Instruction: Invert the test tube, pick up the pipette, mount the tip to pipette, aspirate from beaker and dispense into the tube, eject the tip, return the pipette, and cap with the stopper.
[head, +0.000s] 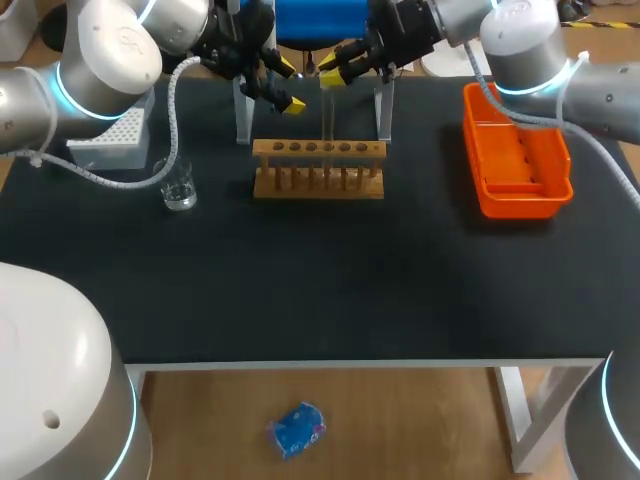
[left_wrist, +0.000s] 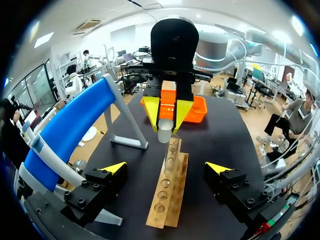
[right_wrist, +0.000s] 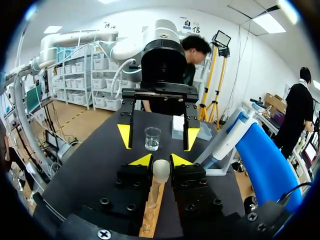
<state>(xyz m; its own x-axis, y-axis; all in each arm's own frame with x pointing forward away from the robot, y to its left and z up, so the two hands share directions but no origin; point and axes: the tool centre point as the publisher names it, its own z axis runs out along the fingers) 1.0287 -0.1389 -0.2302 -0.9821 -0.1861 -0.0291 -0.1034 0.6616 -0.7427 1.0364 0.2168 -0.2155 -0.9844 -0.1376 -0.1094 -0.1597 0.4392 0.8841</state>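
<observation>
Black table (head: 320, 290) bears wooden rack (head: 318, 182), orange tray (head: 520, 160), beaker (head: 180, 188).

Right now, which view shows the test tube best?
The left wrist view: the test tube shows along its length, standing upright in the wooden rack, the right gripper holding the white stopper at its top. The right wrist view shows it only below the white stopper between the fingers; the head view, a faint clear streak.
</observation>
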